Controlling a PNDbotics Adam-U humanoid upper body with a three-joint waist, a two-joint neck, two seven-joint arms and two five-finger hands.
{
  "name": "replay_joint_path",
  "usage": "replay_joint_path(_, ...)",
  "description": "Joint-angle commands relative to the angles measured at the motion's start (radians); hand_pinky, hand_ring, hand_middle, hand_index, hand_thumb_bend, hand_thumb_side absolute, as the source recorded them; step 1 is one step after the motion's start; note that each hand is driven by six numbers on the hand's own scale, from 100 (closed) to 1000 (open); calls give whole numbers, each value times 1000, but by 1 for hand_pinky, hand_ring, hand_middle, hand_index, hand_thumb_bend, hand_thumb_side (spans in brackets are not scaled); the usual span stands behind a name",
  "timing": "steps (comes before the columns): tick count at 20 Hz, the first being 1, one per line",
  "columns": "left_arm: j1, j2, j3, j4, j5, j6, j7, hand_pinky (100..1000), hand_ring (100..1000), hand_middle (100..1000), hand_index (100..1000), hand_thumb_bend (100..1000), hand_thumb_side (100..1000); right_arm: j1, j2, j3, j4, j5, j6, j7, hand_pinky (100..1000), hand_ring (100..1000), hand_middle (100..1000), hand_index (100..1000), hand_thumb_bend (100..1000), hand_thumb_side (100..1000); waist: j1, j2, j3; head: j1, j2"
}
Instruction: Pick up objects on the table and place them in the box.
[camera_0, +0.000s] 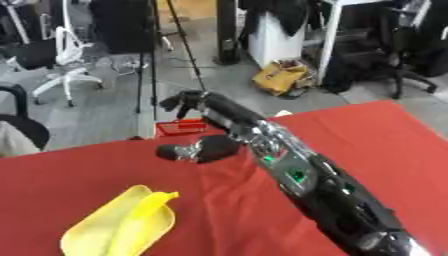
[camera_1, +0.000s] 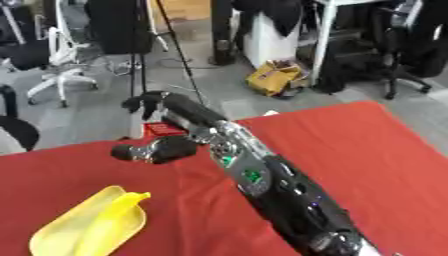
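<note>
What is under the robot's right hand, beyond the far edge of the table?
A red box shows under the right hand, beyond the red table edge. Its inside is not visible; the arm covers part of it.

1. A black arm (camera_0: 324, 190) is seen, built of bulky rounded segments with a glossy finish.
2. Silver metal joints are set between the segments, most plainly near the wrist (camera_0: 262, 134).
3. Small green lights (camera_0: 297, 175) are shown on the forearm casing.
4. The right hand (camera_0: 185, 100) is finished in black, with dark fingers.

Matt red cloth (camera_0: 105, 175), yellow banana on a yellow plastic tray (camera_0: 120, 224), shiny black-and-silver arm (camera_0: 306, 180).
</note>
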Motion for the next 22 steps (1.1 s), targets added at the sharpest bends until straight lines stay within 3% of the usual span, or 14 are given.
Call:
replay_joint_path(1, -5, 47, 38, 24, -41, 28, 29, 648, 769, 832, 856, 822, 806, 62, -109, -72, -143, -162, 17, -68, 905, 778, 822, 939, 630, 956, -16, -35, -37, 50, 0)
replay_joint_path(6, -21, 82, 87, 95, -103, 86, 60, 654, 783, 846, 867, 810, 872, 304, -192, -172, -281, -400, -6, -152, 902, 771, 835, 961, 583, 1000, -9, -22, -128, 92, -13)
replay_joint_path(9, -23, 77, 109, 103, -116, 97, 81, 658, 793, 853, 871, 781, 922, 437, -168, -226, -347, -462, -29, -188, 871, 754, 831, 961, 590, 1000, 1, -4, -159, 99, -26)
replay_joint_path(12, -21, 75, 115, 110, -122, 104, 91, 664, 800, 859, 875, 760, 944, 512, -131, -258, -392, -480, -40, -198, 842, 736, 825, 950, 598, 969, 13, 5, -175, 101, -28)
replay_joint_path(18, -9, 66, 114, 122, -104, 110, 104, 656, 789, 850, 869, 729, 952, 572, -54, -289, -414, -461, -51, -192, 791, 679, 788, 913, 566, 920, 40, 9, -193, 81, -20)
replay_joint_path(19, -5, 66, 113, 125, -97, 113, 104, 644, 769, 835, 859, 707, 925, 574, -44, -289, -414, -465, -52, -195, 759, 630, 745, 892, 531, 889, 42, 11, -193, 76, -20)
replay_joint_path(22, 2, 72, 108, 139, -50, 131, 104, 639, 764, 830, 854, 687, 912, 583, -30, -271, -414, -467, -45, -187, 750, 617, 737, 891, 540, 882, 50, 11, -201, 68, -12)
